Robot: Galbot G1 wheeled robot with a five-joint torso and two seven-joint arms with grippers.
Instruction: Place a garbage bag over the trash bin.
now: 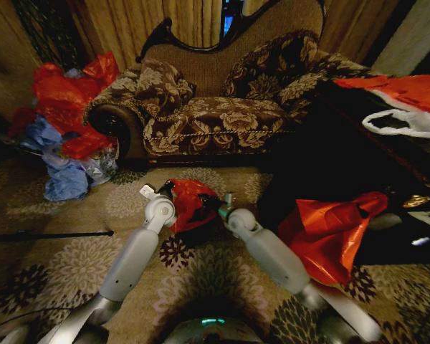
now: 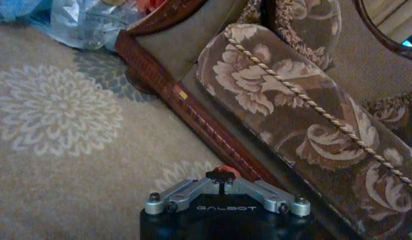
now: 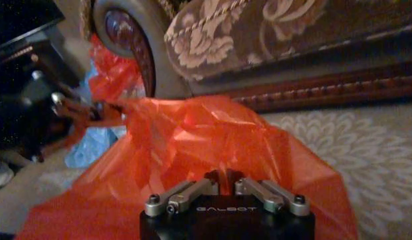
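The garbage bag [image 1: 190,202], thin, red and crinkly, is draped over the trash bin [image 1: 198,231] on the carpet in front of the sofa. Just a dark sliver of the bin shows under the bag. My left gripper [image 1: 165,190] is at the bag's left edge, and in the left wrist view it [image 2: 220,176] is shut with a scrap of red plastic [image 2: 223,169] at its tips. At the bag's right edge my right gripper [image 1: 219,205] is shut on the garbage bag [image 3: 192,145], which spreads out in front of it [image 3: 223,179].
A floral sofa [image 1: 215,115] stands just behind the bin. A heap of red and blue bags [image 1: 64,136] lies at the left. A larger red-orange bag [image 1: 330,229] leans on dark furniture [image 1: 387,158] at the right. A thin black rod [image 1: 50,234] lies on the carpet.
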